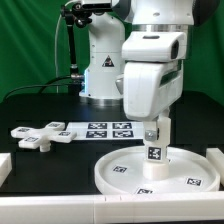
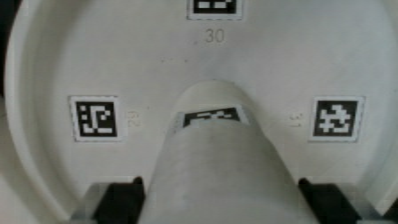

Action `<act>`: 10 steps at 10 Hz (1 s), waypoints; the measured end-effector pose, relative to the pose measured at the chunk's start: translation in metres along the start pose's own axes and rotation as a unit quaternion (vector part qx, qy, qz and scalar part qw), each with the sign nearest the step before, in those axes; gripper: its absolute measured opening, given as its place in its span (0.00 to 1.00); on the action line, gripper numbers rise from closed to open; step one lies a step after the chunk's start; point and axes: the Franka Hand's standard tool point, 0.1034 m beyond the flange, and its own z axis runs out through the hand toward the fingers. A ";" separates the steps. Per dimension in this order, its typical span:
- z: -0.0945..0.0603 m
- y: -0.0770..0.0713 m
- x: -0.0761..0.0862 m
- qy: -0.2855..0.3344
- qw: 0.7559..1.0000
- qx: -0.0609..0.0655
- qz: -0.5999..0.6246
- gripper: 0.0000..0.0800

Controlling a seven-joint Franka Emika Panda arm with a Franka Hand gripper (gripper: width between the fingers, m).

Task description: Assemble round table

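fingers [image 2: 121, 203] clamped on the leg [image 1: 155, 152], one each side of it. leg stands upright over the centre of the round disc [image 1: 180, 165]; hub hidden beneath it, so cannot tell if the end is seated. disc lies flat on the desk [image 1: 40, 105]. cross-shaped foot [image 1: 38, 135] lies well apart from the disc, toward the exterior view's left. risks: leg slightly off the disc's centre would jam or cross-thread; twisting could spin the disc; early release could topple the leg onto the disc.
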 end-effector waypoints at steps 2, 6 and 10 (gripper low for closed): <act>0.000 0.000 0.001 0.002 0.997 0.000 0.082 0.52; 0.000 -0.001 0.001 0.002 0.981 0.001 0.193 0.52; 0.001 -0.002 0.000 0.012 0.917 0.018 0.399 0.52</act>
